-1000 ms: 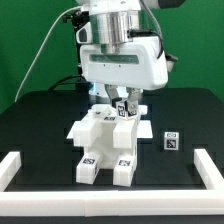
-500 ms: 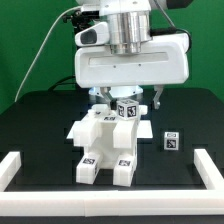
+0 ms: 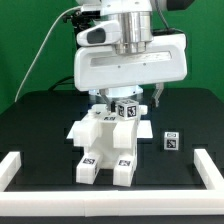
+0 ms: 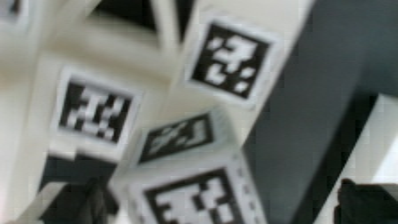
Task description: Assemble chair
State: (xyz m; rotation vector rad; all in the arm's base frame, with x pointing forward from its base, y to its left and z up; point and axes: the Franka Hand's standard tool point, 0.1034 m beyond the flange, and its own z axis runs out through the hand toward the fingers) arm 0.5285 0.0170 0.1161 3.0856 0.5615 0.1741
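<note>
The gripper (image 3: 129, 98) has turned (its broad face now shows) and shifted slightly at the same height. Its fingers (image 3: 155, 97), close together a second ago, now stand at 3 and 9 o'clock of the cube (image 3: 125, 109).

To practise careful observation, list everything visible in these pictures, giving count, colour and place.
partly built blocky plastic chair: one, white with black-and-white tags, middle of the table.
small tagged cube: one, white, at the chair's top, under the gripper.
small loose tagged block: one, white, apart from the chair, towards the exterior view's right.
low border rails: white, at the table's front and sides.
table: one, black.
backdrop: green, behind.
robot arm: one, white, above the chair.
gripper: one, over the cube; open.
</note>
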